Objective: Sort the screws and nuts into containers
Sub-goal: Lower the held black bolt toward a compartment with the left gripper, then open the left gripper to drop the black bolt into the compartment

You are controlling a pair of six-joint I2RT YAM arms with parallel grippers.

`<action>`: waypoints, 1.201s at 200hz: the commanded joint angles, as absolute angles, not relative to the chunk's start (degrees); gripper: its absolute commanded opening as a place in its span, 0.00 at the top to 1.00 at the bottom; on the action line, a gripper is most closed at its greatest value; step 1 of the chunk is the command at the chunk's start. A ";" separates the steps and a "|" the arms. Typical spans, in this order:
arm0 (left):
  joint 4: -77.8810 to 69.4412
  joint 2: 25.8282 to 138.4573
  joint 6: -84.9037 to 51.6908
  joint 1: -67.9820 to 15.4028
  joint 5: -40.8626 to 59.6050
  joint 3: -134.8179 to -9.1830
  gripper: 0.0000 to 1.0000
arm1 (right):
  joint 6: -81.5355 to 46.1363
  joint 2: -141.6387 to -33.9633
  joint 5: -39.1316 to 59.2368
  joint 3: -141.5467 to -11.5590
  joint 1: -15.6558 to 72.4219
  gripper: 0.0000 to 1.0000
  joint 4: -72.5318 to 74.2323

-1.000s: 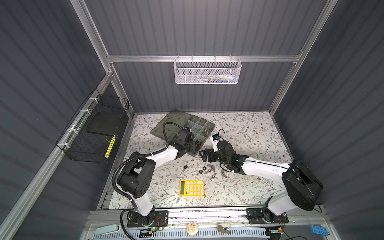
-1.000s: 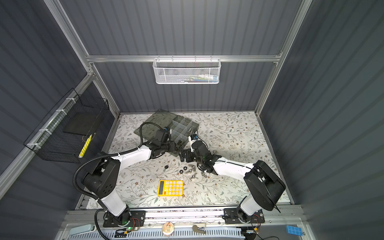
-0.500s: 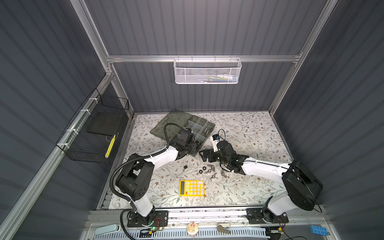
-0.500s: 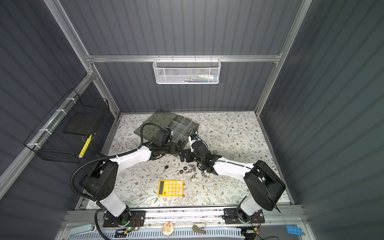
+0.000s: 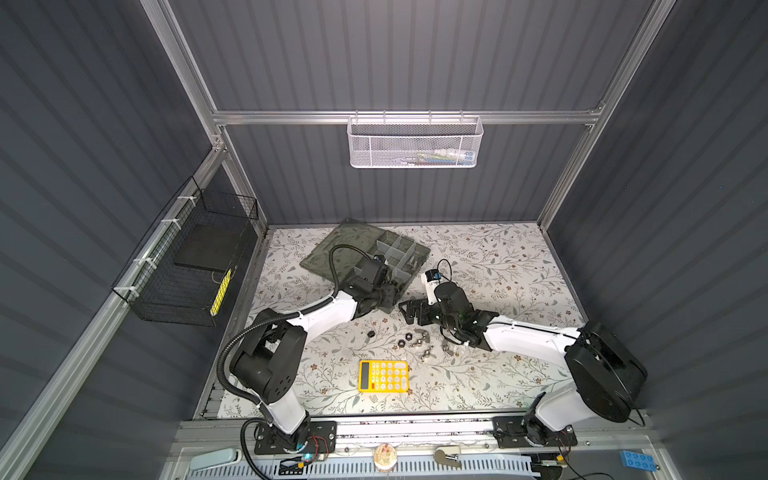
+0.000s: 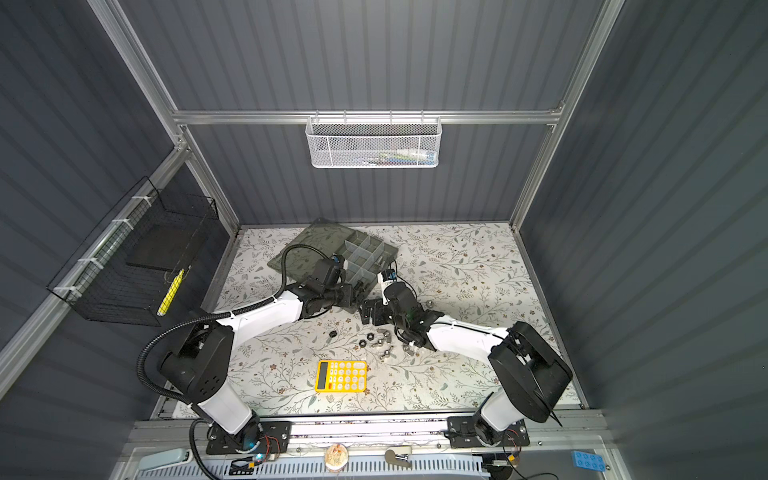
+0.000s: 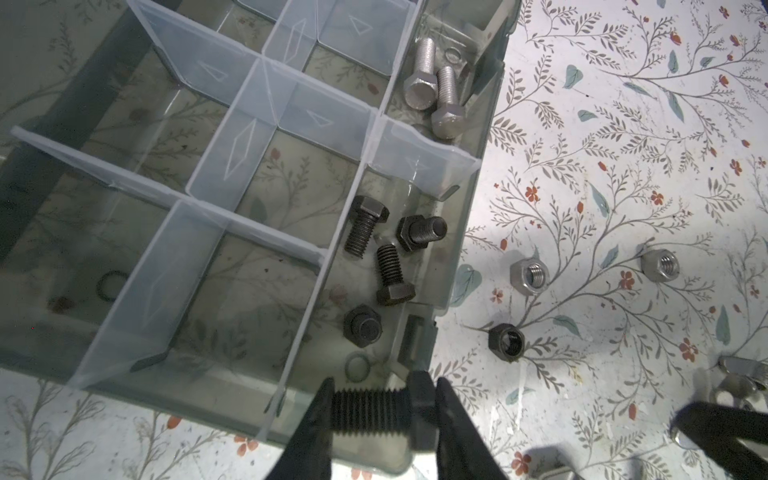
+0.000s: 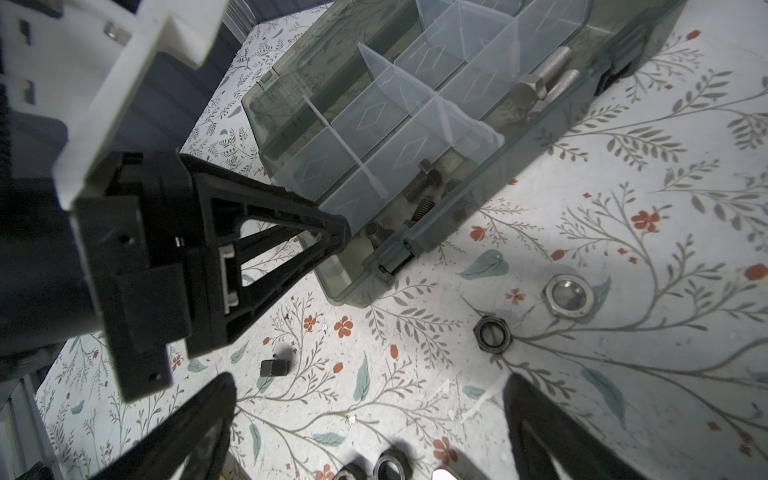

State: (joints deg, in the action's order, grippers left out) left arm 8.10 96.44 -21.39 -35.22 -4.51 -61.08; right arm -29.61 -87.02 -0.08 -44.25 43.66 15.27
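My left gripper (image 7: 382, 411) is shut on a black screw (image 7: 365, 411), clamped end to end, just above the near corner of the organiser box (image 5: 419, 249). Beneath it one of the containers (image 7: 446, 249) holds several black screws (image 7: 361, 232). The neighbouring one holds two silver screws (image 7: 432, 87). In both top views the left gripper (image 5: 388, 293) (image 6: 357, 291) sits at the box's front corner. My right gripper (image 8: 370, 415) (image 5: 411, 311) is open and empty, low over the mat. Loose nuts (image 5: 409, 341) (image 8: 491, 333) lie around it, black and silver.
A yellow calculator (image 5: 383, 376) lies in front of the nuts. The box's lid (image 5: 332, 253) lies open flat to the left. A white mesh basket (image 5: 415, 141) hangs on the back wall and a black wire basket (image 5: 187, 266) on the left wall.
The left arm's elbow has shifted slightly while its gripper stays at the box corner with the screw. The right arm has not moved.
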 commanded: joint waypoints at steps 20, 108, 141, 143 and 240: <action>7.82 98.07 -20.37 -35.51 -5.27 -60.07 0.67 | -30.30 -85.51 0.16 -42.98 42.90 0.01 16.67; 6.64 99.84 -20.57 -35.51 -4.97 -58.10 0.62 | -30.78 -84.64 0.95 -41.13 41.68 0.01 17.75; 6.50 100.76 -20.48 -35.51 -5.33 -57.67 0.60 | -30.84 -84.78 1.01 -41.13 41.67 0.01 17.84; 6.46 100.80 -20.48 -35.51 -5.40 -57.70 0.60 | -30.85 -84.74 0.98 -41.13 41.62 0.01 17.84; 6.65 101.71 -20.13 -35.50 -5.89 -57.68 0.54 | -30.94 -84.81 1.12 -41.22 41.55 0.01 17.93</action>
